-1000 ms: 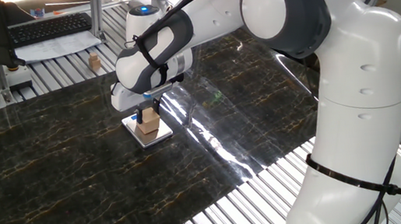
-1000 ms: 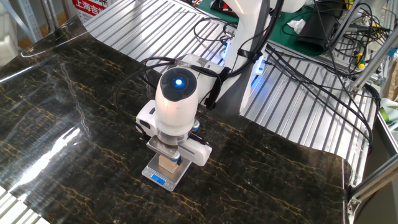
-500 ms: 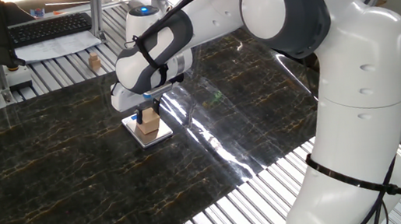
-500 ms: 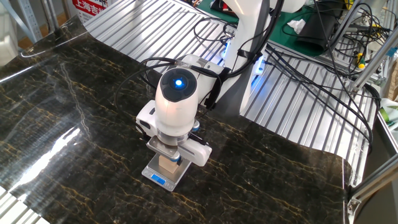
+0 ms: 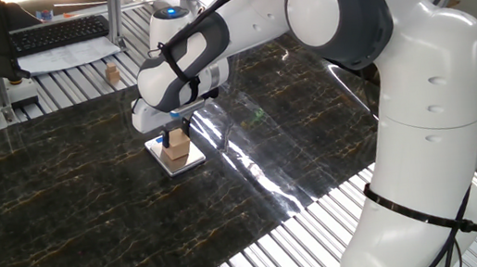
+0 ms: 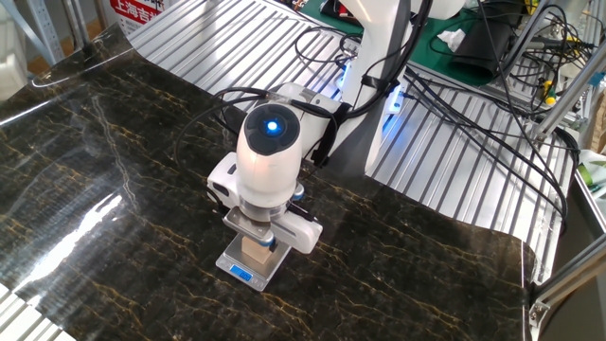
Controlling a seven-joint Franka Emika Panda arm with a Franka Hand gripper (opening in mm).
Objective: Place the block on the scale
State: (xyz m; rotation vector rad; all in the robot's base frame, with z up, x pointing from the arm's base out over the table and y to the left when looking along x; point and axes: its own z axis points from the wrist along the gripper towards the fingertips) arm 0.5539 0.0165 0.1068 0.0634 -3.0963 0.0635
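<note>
The small light-tan plain wooden cube [image 5: 178, 143] sits on the flat square silver-white pocket scale [image 5: 175, 155], its blue display strip toward the other camera. The two-finger gripper [image 6: 258, 245] stands right down over the cube with a finger on either side. From where I stand I cannot tell whether the fingers are pressed against the wood or just off it.

I would judge the cube light, stiff and hard, not fragile, with flat faces. Two opposite side faces, near the middle, are the natural place to hold it. Bare wood should not slip much.

The scale lies on a dark marbled sheet with gold veining [image 5: 62, 205], glossy enough to throw glare. That sheet covers a ribbed metal table [image 6: 445, 152]. A smaller tan wooden piece [image 5: 111, 74] stands well apart at the far edge, near a black keyboard [image 5: 61, 32]. Black cables [image 6: 492, 114] trail across the ribs behind the arm's base.
</note>
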